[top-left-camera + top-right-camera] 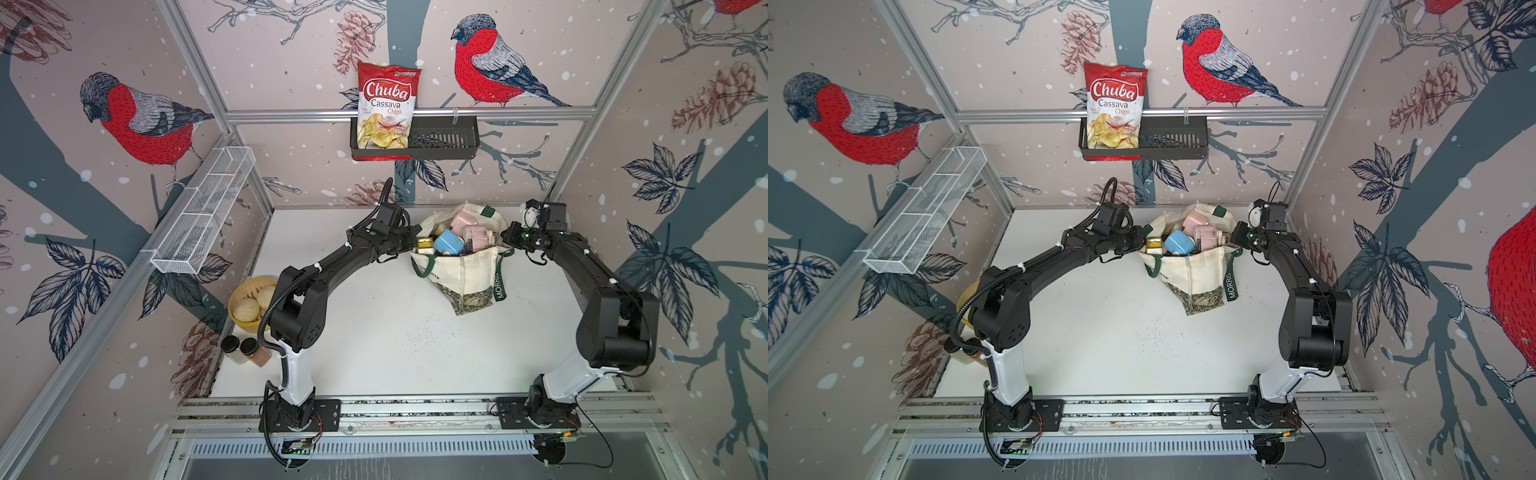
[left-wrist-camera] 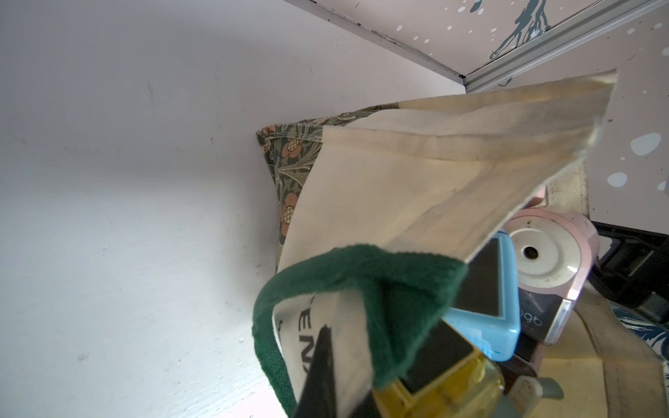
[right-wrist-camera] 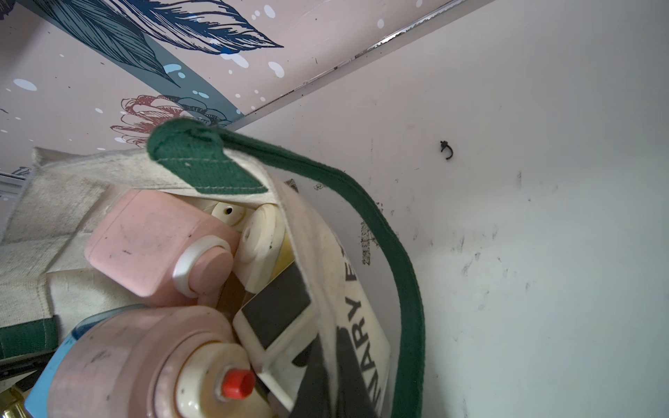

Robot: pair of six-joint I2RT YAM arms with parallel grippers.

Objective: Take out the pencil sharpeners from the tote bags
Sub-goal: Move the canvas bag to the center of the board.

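Note:
The cream tote bag (image 1: 465, 274) (image 1: 1196, 274) stands open at the back of the white table, with a leaf-patterned base and green handles. Inside lie several pencil sharpeners: a blue one (image 1: 448, 242) (image 2: 506, 325), pink ones (image 1: 463, 220) (image 3: 152, 246) and a yellow one (image 2: 452, 391). My left gripper (image 1: 409, 245) (image 2: 333, 347) is shut on the bag's left rim cloth by the handle. On the opposite side my right gripper (image 1: 505, 241) (image 3: 331, 343) is shut on the right rim, with the lettered cloth pinched between its fingers. Sharpeners deeper in the bag are hidden.
A red-and-white chips bag (image 1: 386, 108) sits in a black basket (image 1: 449, 137) on the back rail. A white wire shelf (image 1: 203, 216) hangs on the left wall. A yellow bowl (image 1: 249, 303) and two spice jars (image 1: 245, 349) stand near the left arm's base.

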